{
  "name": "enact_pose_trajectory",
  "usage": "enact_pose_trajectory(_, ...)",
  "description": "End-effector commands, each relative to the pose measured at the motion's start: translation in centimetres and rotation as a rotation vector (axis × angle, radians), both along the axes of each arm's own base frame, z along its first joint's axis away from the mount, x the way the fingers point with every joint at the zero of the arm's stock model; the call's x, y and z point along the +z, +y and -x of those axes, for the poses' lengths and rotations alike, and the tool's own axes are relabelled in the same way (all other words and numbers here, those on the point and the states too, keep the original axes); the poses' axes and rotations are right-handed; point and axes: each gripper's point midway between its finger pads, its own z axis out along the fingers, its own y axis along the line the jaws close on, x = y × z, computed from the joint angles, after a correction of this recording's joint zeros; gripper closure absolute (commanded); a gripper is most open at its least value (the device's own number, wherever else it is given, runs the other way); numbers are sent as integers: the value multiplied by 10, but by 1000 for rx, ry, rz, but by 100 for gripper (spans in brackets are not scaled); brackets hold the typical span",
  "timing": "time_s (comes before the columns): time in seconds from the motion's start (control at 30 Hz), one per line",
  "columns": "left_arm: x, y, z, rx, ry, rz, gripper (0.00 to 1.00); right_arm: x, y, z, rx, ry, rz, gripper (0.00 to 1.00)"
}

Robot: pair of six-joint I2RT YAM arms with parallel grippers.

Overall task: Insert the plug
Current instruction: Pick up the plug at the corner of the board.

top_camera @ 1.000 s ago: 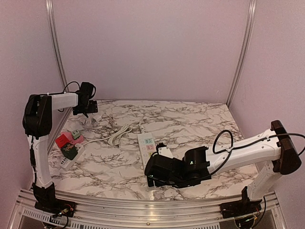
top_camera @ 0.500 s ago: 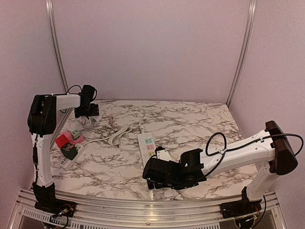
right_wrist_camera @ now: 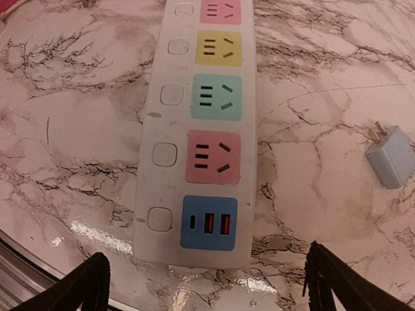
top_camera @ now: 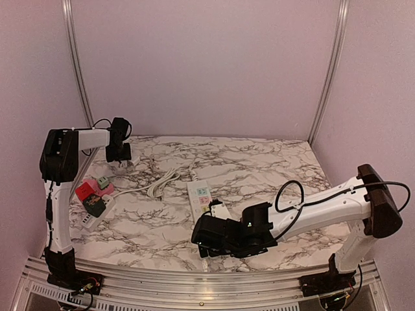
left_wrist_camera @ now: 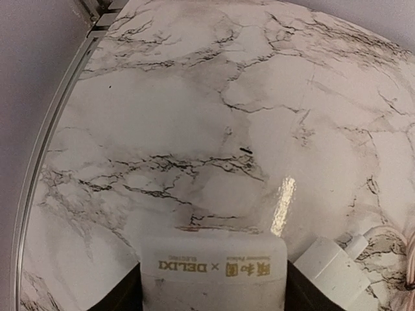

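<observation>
A: Eyes on the plug (left_wrist_camera: 214, 262). It's a white block with DELIXI printed on its face, sitting low on the marble table (left_wrist_camera: 194, 97), well off to the far left of the power strip (top_camera: 200, 193).

B: And the left gripper (top_camera: 120, 157) is closing on it! In the wrist view a dark finger sits on each side of that block, but the jaws aren't clamped on the plug yet.

A: Just beside it, on the side towards the power strip, there's a second white connector (left_wrist_camera: 332, 272) lying on the marble.

B: Over to the power strip itself, which is white and long, running away from the arms. From its near end I see a blue USB panel, then pink, green, yellow and pink sockets, each with a button alongside.

A: The right gripper (right_wrist_camera: 211, 282) hangs over that near end with its fingers spread wide, one on either side of the strip's width, and nothing between them.

B: A small grey-blue adapter (right_wrist_camera: 391, 157) lies on the table to the right of the power strip, clear of it.

A: On the left of the power strip there's a bundled white cable (top_camera: 162, 183), and further left a second strip (top_camera: 91, 202) carrying red and green plugs.
</observation>
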Motion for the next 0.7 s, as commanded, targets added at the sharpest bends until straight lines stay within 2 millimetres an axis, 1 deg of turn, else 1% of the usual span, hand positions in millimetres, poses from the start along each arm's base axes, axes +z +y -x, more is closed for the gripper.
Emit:
enact_pose_trajectory(0.0,-4,-2,1,3,19,36,43,8,10,0,1,-9,-22,1)
enact_pose_trajectory(0.13,7,-8,2,4,-2,84,63,9,11,0,0,-11,-23,2)
enact_pose_trajectory(0.2,19,-10,2,11,-24,100,71,9,11,0,1,-14,-22,1)
enact_pose_trajectory(0.27,34,-12,3,17,-56,121,72,11,9,-1,3,-20,-16,2)
enact_pose_trajectory(0.33,55,-15,4,14,-98,148,74,17,9,-3,14,-41,-15,1)
enact_pose_trajectory(0.43,90,-26,8,-11,-167,186,75,36,6,-8,28,-89,-28,2)
enact_pose_trajectory(0.57,135,-54,22,-76,-249,246,75,65,-4,-16,36,-161,-52,2)
enact_pose_trajectory(0.67,159,-84,41,-145,-297,284,75,81,-10,-22,71,-188,-80,2)
